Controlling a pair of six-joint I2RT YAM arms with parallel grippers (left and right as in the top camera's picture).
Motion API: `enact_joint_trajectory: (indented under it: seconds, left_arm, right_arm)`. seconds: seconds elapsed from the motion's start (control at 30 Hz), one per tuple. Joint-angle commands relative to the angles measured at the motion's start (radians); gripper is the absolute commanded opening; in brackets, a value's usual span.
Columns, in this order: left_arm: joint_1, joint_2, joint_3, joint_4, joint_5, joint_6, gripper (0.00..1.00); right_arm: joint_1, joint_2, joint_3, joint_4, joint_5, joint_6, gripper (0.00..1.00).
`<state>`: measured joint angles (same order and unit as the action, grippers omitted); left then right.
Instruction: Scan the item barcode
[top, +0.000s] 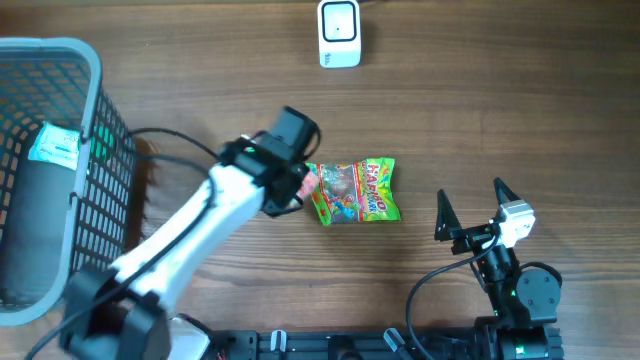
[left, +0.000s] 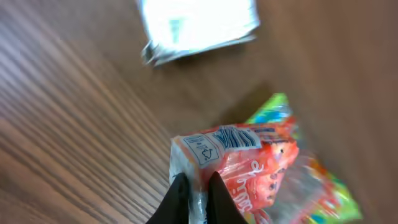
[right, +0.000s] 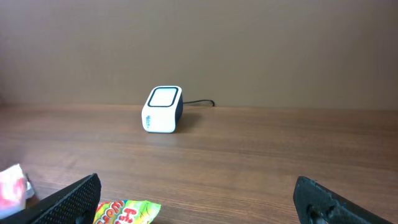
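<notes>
We find the candy bag (top: 355, 190) at the centre of the overhead frame: a crinkled green packet with red, yellow and orange print. In the left wrist view a separate small red packet carries a white panel with a strip of dark bars. The left gripper (top: 303, 185) is clamped on the red packet, beside the bag's left edge. The right gripper (top: 472, 207), lower right, stands spread wide and holds nothing. The white scanner (top: 339, 33) sits at top centre on the wooden table (top: 500, 100). A grey mesh basket (top: 95, 70) occupies the left edge.
</notes>
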<state>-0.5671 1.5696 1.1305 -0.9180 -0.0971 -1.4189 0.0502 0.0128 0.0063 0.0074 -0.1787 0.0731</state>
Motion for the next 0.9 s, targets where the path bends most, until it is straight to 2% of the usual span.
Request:
enact_joint_trajectory:
  seconds: [0.0, 0.03, 0.07, 0.1, 0.13, 0.17, 0.3, 0.4, 0.5, 0.57, 0.67, 0.7, 0.8, 0.87]
  left_arm:
    - [-0.053, 0.080, -0.007, 0.002, -0.006, -0.214, 0.04]
    - [-0.063, 0.080, -0.007, 0.004, -0.006, -0.221, 0.04]
    - [-0.070, 0.061, -0.006, 0.010, -0.006, -0.220, 0.42]
    - [-0.069, 0.031, -0.003, 0.011, -0.011, -0.211, 0.73]
    - [-0.064, -0.019, 0.006, 0.009, -0.030, -0.189, 0.93]
    - [-0.057, -0.064, 0.020, 0.008, -0.046, -0.160, 1.00]
    - [0.027, -0.285, 0.141, -0.002, -0.109, 0.039, 1.00]
    - [0.169, -0.428, 0.256, -0.021, -0.212, 0.230, 1.00]
    - [0.411, -0.539, 0.277, -0.020, -0.358, 0.315, 1.00]
    - [0.616, -0.555, 0.277, 0.002, -0.396, 0.441, 1.00]
    - [0.841, -0.510, 0.277, 0.061, -0.371, 0.549, 1.00]
    - [0.906, -0.479, 0.277, 0.090, -0.317, 0.594, 1.00]
    - [1.027, -0.360, 0.277, 0.152, -0.085, 0.752, 1.00]
    - [1.055, -0.263, 0.277, 0.146, -0.074, 0.788, 1.00]
  right_arm:
    - [0.005, -0.008, -0.001, 0.005, 0.005, -0.014, 1.00]
    - [0.005, -0.008, -0.001, 0.005, 0.005, -0.013, 1.00]
    - [0.005, -0.008, -0.001, 0.005, 0.005, -0.013, 1.00]
    - [0.005, -0.008, -0.001, 0.005, 0.005, -0.013, 1.00]
    - [0.005, -0.008, -0.001, 0.005, 0.005, -0.013, 1.00]
    - [0.005, -0.008, -0.001, 0.005, 0.005, -0.013, 1.00]
    - [0.005, -0.008, -0.001, 0.005, 0.005, -0.013, 1.00]
    - [0.005, -0.008, -0.001, 0.005, 0.005, -0.013, 1.00]
    - [0.005, -0.008, -0.001, 0.005, 0.005, -0.013, 1.00]
    - [0.005, -0.008, -0.001, 0.005, 0.005, -0.013, 1.00]
    - [0.005, -0.008, -0.001, 0.005, 0.005, -0.013, 1.00]
    - [0.005, -0.008, -0.001, 0.005, 0.005, -0.013, 1.00]
    - [0.005, -0.008, -0.001, 0.005, 0.005, -0.013, 1.00]
    - [0.005, -0.008, -0.001, 0.005, 0.005, -0.013, 1.00]
